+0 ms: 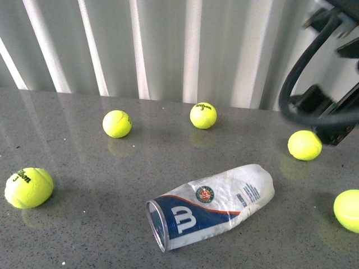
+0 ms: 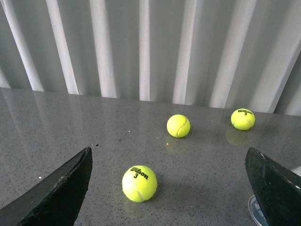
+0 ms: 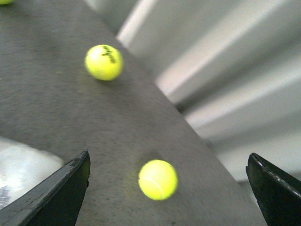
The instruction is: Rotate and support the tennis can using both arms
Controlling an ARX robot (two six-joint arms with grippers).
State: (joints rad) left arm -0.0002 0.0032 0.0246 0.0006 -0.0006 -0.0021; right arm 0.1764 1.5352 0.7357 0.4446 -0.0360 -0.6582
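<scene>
Front view | tennis can (image 1: 210, 204) lying sideways | tennis balls (image 1: 117, 124) loose on table (image 1: 84, 235)

Front view: raised, angled down across grey table (image 1: 84, 246) toward ribbed wall (image 1: 168, 45). Left wrist view: low near tabletop, level, facing same wall. Right wrist view: rolled sideways, blurred. Front and left wrist share three tennis balls (image 1: 117, 124), plus tennis can (image 1: 213, 204) rim.

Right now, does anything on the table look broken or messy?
Yes. The tennis can lies tipped on its side near the front of the table. Its clear walls are crumpled and dented, and it looks empty. Five tennis balls sit scattered loose around it instead of inside.
</scene>
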